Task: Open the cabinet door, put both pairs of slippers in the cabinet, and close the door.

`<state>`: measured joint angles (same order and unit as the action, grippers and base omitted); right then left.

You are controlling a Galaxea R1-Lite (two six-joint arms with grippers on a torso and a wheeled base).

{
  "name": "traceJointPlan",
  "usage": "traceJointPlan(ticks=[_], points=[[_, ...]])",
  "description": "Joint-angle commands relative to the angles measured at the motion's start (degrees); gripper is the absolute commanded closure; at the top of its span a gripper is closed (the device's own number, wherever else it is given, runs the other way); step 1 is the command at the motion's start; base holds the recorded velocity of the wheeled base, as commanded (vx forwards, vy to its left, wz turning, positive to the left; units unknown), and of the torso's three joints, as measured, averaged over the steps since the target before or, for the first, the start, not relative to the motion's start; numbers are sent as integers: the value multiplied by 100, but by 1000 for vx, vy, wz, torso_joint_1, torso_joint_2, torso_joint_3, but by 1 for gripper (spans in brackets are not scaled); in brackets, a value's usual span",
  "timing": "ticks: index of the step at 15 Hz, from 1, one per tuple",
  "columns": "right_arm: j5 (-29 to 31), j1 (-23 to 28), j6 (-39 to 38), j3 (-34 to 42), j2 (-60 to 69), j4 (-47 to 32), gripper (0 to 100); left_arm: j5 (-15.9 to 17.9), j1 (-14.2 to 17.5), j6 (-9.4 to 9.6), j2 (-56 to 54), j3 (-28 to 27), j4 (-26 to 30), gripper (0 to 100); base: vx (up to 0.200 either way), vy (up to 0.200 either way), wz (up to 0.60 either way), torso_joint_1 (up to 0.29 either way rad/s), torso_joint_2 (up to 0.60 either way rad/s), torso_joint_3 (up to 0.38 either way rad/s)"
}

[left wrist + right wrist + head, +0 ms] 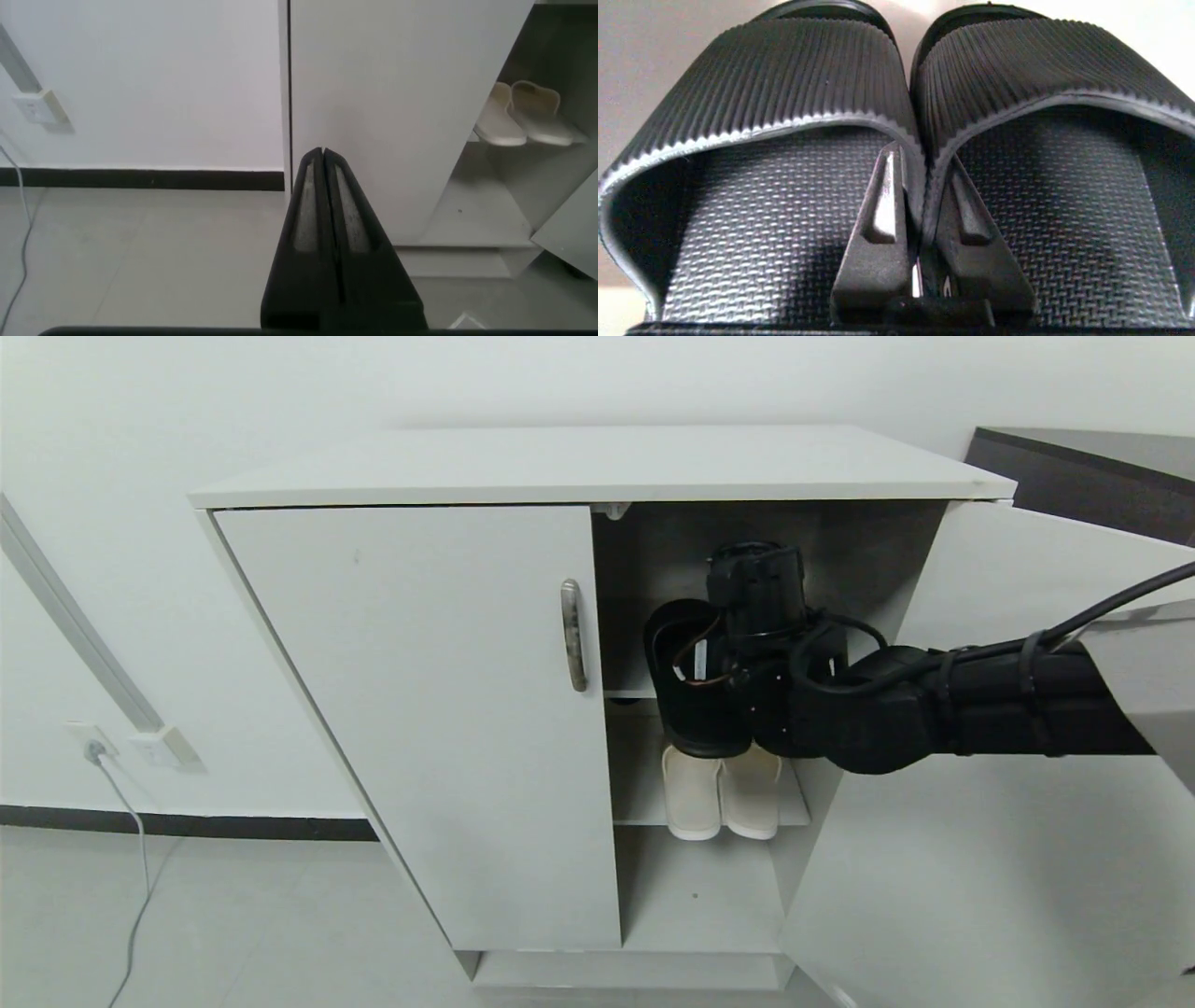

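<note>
The white cabinet [597,467] stands with its right door [1008,728] swung open and its left door [420,709] closed. A pair of white slippers [721,793] lies on the middle shelf, and the same white slippers [519,114] show in the left wrist view. My right gripper [920,219] is shut on the inner edges of the pair of black slippers [906,140]. It holds the black slippers [691,681] inside the right compartment, above the white pair. My left gripper [323,201] is shut with nothing in it, low in front of the closed left door.
The closed door has a metal handle [573,635]. A wall socket [93,744] with a cable sits at the lower left. A dark desk [1083,476] stands to the right behind the cabinet. Grey floor [233,924] spreads in front.
</note>
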<state>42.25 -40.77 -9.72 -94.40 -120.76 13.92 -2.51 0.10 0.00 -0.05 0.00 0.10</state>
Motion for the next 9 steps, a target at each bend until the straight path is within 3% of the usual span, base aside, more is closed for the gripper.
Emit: traceJointPlan(ticks=[1, 6, 9], points=[[-77, 218, -4, -676, -492, -162, 100, -4, -1, 0, 5, 0, -1, 100, 0, 0, 0, 0, 0, 0], [-94, 447, 22, -1994, -1072, -751, 100, 5, -1, -9, 5, 0, -1, 100, 0, 0, 0, 0, 0, 0], [-270, 491, 163, -2019, -1169, -715, 100, -4, -1, -9, 5, 0, -1, 100, 0, 0, 0, 0, 0, 0]])
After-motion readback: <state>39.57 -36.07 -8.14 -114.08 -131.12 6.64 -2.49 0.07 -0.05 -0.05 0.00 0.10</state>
